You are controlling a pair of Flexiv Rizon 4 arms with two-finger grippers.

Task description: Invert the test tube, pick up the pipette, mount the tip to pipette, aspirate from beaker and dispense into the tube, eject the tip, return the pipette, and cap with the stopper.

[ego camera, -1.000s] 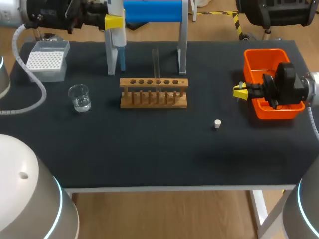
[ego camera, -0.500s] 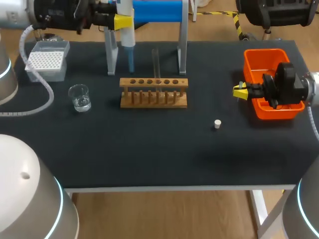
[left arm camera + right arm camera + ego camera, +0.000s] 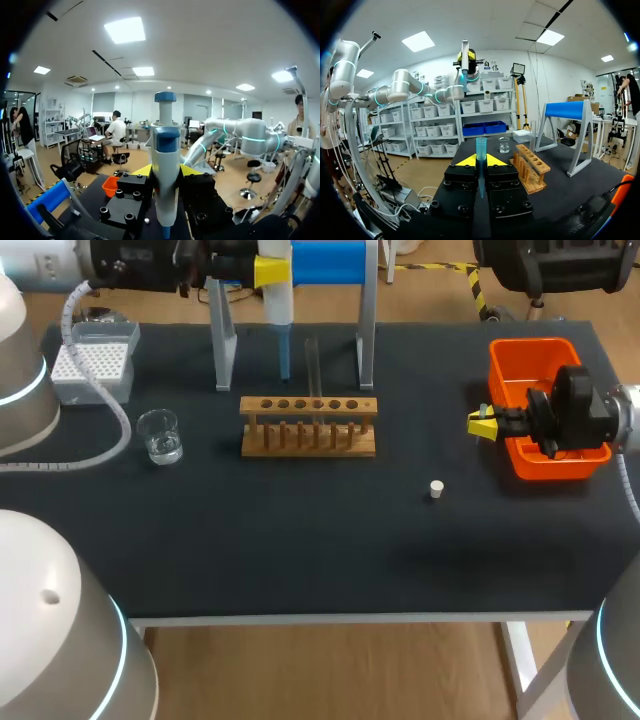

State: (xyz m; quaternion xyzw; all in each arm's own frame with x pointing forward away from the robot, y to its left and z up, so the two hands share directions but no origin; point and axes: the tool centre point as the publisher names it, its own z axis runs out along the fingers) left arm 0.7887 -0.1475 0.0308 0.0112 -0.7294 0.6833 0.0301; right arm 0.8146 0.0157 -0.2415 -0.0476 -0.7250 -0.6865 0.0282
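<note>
My left gripper [image 3: 270, 270] is shut on the white-and-blue pipette [image 3: 277, 315], held upright over the table's back edge. The pipette's blue lower end hangs just left of the clear test tube [image 3: 313, 362], which stands in the wooden rack [image 3: 308, 425]. In the left wrist view the pipette [image 3: 165, 165] fills the gap of that gripper [image 3: 165, 172]. My right gripper [image 3: 482, 424] stays beside the orange bin [image 3: 540, 370]; its wrist view shows it [image 3: 480, 161] shut on a blue pipette tip [image 3: 481, 147]. A beaker [image 3: 160, 435] with water stands left of the rack. The white stopper [image 3: 436, 489] lies right of the rack.
The tip box [image 3: 92, 362] sits at the back left. The pipette stand [image 3: 365, 340], grey legs under a blue bar, straddles the back middle, right behind the rack.
My left arm has carried the pipette to the right, from near the stand's left leg to beside the test tube. The right arm has not moved.
</note>
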